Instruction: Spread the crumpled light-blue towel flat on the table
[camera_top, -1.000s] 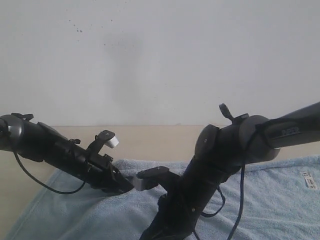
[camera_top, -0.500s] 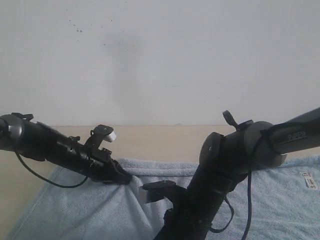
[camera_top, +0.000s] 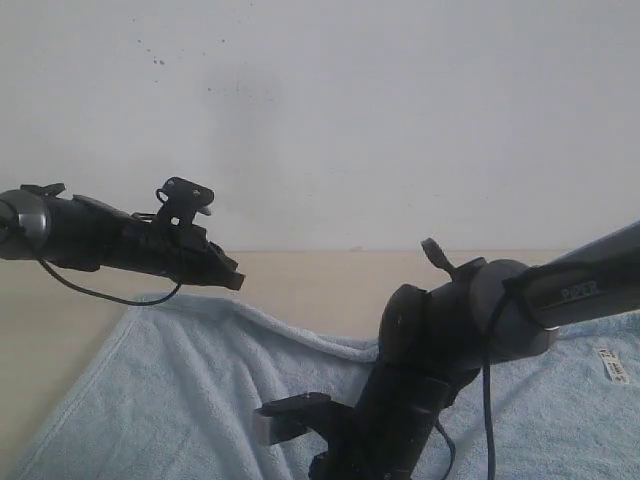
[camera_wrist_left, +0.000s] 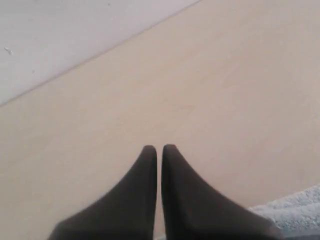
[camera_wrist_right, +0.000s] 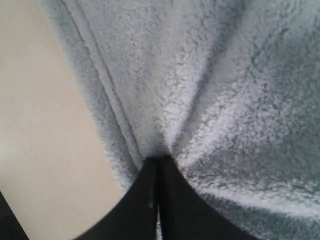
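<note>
The pale blue towel (camera_top: 200, 390) lies spread over the near part of the beige table (camera_top: 300, 275), with long soft ridges and its white tag (camera_top: 612, 365) at the right edge. My left gripper (camera_top: 236, 282) hovers above the towel's far left edge. It is shut (camera_wrist_left: 159, 148) with nothing between its tips, over bare table (camera_wrist_left: 200, 75), with a towel corner (camera_wrist_left: 295, 210) beside it. My right gripper (camera_wrist_right: 159, 159) is shut on a pinch of towel (camera_wrist_right: 225, 100) close to the stitched hem (camera_wrist_right: 100, 75). In the exterior view the bottom edge cuts off that gripper's fingers.
A white wall (camera_top: 320, 100) rises right behind the table's far edge. Bare tabletop (camera_wrist_right: 40, 100) shows beyond the towel's hem on one side. A black cable (camera_top: 100, 295) hangs under the left arm.
The left gripper has risen up and back off the towel. The right arm has dropped lower and nearer, and the towel now reaches farther and lies flatter on the left.
</note>
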